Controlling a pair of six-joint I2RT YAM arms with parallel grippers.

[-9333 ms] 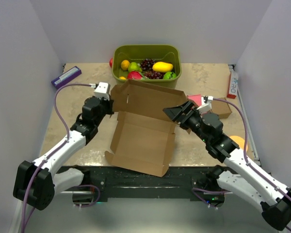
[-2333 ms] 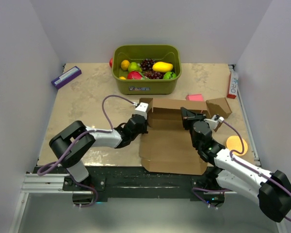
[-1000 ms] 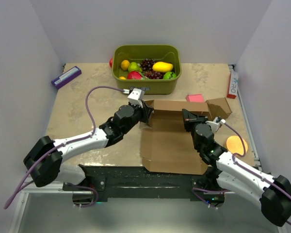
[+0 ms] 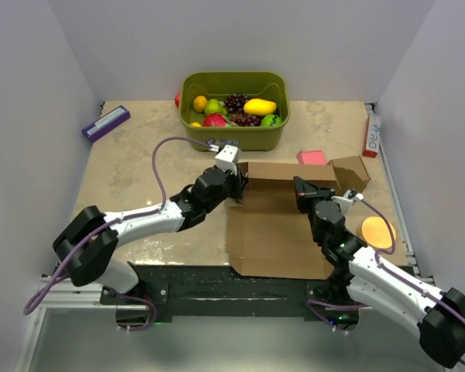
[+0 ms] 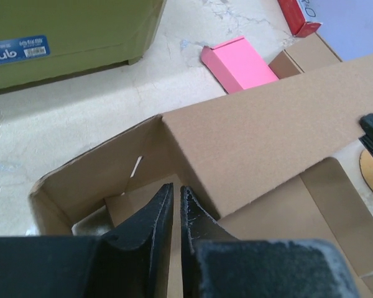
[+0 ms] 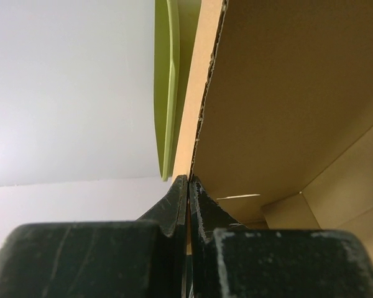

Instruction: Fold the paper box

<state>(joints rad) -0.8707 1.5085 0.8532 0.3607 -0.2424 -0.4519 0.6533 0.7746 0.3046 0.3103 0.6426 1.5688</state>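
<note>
Already partly folded nine seconds back, the paper box [image 4: 271, 225] now sits as a shallow tray in the middle of the table [image 4: 139, 170], its back wall upright in front of the green tub [image 4: 232, 138] and just beside a pink block [image 4: 312, 156]. The left gripper [image 5: 176, 189] reaches into the rear left corner, its jaws a sliver apart; whether they nip a flap cannot be told. The right gripper [image 6: 188, 180] is pinched tight on the thin top edge of the back wall. Corrugated board like this should be light and stiff. It would likely bend cleanly only along its creases, slide easily on the tabletop and dent under a hard squeeze. The best holds look to be wall and flap edges near the corners.
</note>
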